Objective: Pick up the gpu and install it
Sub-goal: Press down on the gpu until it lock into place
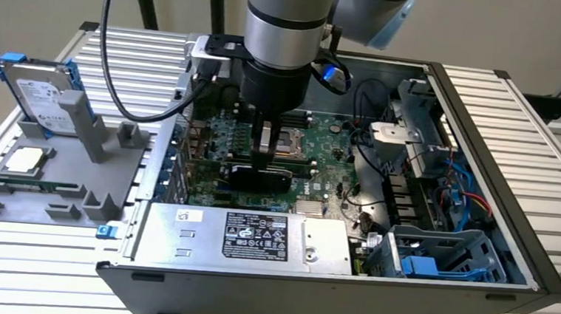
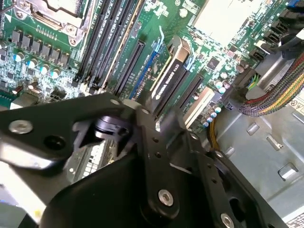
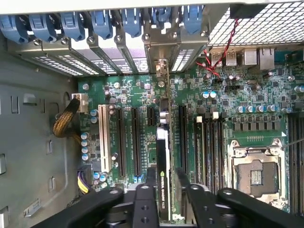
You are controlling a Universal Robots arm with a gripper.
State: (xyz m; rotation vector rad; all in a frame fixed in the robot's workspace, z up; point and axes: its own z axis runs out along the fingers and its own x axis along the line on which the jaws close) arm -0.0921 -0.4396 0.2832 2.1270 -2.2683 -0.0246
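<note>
I start at the exterior view's left, using the case (image 1: 481, 112) as my landmark. Out there, left of the case, a grey tray (image 1: 20, 198) lies on the worktop (image 1: 522, 92). A silver drive (image 1: 39, 96) with blue rails stands at the tray's far end. A small square chip (image 1: 25, 158) lies flat in the tray, nearer to me than the drive.

Next comes the case, lying open on its side. The green board (image 1: 339, 168) covers its floor. A silver power box (image 1: 255, 237) fills the case's near edge.

My arm (image 1: 284, 31) reaches down into the middle of the case. The gripper (image 1: 268, 137) is low over the board. Its fingers (image 3: 151, 175) sit on either side of the gpu (image 3: 163, 175), closed on its top edge. The gpu stands on its thin edge, upright, in a slot (image 3: 164, 114) on the board. In the first wrist view it runs in line with the long black slots beside it, and its metal end reaches the case's back wall, by the blue clips (image 3: 102, 21). I cannot tell if it is pushed all the way down.

In the second wrist view the gpu (image 2: 172, 76) shows as a dark strip among the slots.

Toward the case's right side in the exterior view are a drive cage (image 1: 442, 253) and loose cables (image 1: 461, 188).
</note>
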